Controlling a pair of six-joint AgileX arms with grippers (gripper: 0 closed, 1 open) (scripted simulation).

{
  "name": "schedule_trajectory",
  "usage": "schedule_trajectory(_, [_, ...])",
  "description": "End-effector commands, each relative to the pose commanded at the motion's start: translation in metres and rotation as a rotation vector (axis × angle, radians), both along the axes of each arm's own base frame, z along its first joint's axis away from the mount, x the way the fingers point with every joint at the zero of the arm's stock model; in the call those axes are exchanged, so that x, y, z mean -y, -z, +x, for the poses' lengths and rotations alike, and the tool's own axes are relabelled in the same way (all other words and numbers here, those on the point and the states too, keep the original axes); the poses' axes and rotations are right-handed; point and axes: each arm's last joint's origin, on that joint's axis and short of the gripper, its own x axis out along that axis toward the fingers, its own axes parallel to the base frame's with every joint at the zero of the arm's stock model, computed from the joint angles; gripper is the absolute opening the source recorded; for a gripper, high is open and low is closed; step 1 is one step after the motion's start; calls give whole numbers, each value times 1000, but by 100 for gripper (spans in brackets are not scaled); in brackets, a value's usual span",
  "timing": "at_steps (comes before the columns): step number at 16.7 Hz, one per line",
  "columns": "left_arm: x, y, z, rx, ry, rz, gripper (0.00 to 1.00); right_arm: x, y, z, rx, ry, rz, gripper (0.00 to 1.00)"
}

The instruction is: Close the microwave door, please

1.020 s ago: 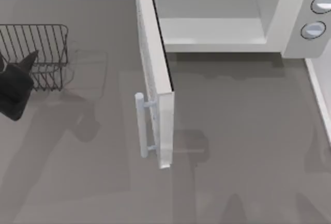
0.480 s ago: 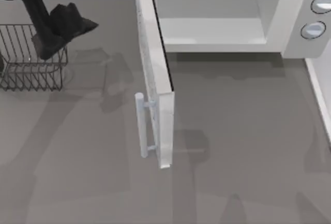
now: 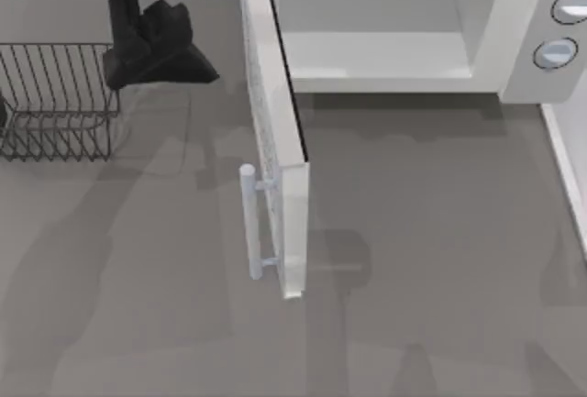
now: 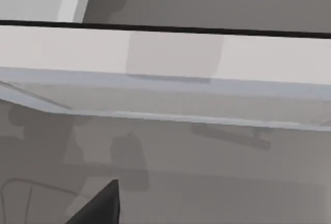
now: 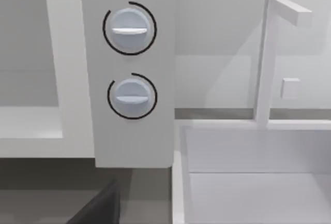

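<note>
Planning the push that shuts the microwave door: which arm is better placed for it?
Left, likely. The left gripper sits on the outer, handle side of the open microwave door, beside the wire rack. The right wrist camera faces the knobs.

The white microwave point(image 3: 394, 26) stands at the counter's far edge, its pale cavity exposed and two round grey-blue knobs point(image 5: 129, 30) on its right panel. Its door point(image 3: 275, 131) swings wide open toward the front, bar handle point(image 3: 249, 221) facing left.

Bare desk point(image 3: 165, 259) open between left gripper point(image 3: 174, 53) and microwave door point(image 3: 275, 140) at its right; wire rack point(image 3: 55, 99) crowding just left.
</note>
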Motion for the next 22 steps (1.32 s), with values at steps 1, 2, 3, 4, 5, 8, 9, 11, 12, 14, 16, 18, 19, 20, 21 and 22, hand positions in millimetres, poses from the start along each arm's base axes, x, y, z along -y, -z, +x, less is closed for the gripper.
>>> schedule_trajectory(1, [2, 2, 3, -27, 11, 2, 100, 0, 0, 0, 0, 0, 0, 100])
schedule_trajectory(2, [3, 4, 6, -50, 20, 3, 100, 0, 0, 0, 0, 0, 0, 100])
schedule_trajectory(3, [5, 6, 9, -69, 28, 3, 100, 0, 0, 0, 0, 0, 0, 100])
schedule_trajectory(4, [6, 7, 11, -82, 35, 3, 100, 0, 0, 0, 0, 0, 0, 100])
schedule_trajectory(5, [7, 7, 12, -90, 41, 2, 100, 0, 0, 0, 0, 0, 0, 100])
schedule_trajectory(8, [7, 7, 12, -91, 41, 2, 100, 0, 0, 0, 0, 0, 0, 100])
schedule_trajectory(9, [7, 7, 12, -91, 41, 2, 100, 0, 0, 0, 0, 0, 0, 100])
schedule_trajectory(11, [6, 8, 12, -89, 36, 3, 100, 0, 0, 0, 0, 0, 0, 100])
schedule_trajectory(12, [8, 11, 13, -90, 39, 3, 100, 0, 0, 0, 0, 0, 0, 100])
schedule_trajectory(14, [16, 23, 15, -93, 42, 3, 100, 0, 0, 0, 0, 0, 0, 100])
schedule_trajectory(16, [26, 39, 18, -90, 41, 2, 100, 0, 0, 0, 0, 0, 0, 100])
schedule_trajectory(18, [36, 57, 20, -85, 42, 0, 100, 0, 0, 0, 0, 0, 0, 100])
schedule_trajectory(19, [41, 66, 20, -86, 42, 0, 100, 0, 0, 0, 0, 0, 0, 100])
schedule_trajectory(20, [44, 72, 19, -89, 41, 1, 100, 0, 0, 0, 0, 0, 0, 100])
schedule_trajectory(21, [46, 75, 19, -90, 41, 2, 100, 0, 0, 0, 0, 0, 0, 100])
schedule_trajectory(22, [47, 76, 18, -91, 41, 2, 100, 0, 0, 0, 0, 0, 0, 100])
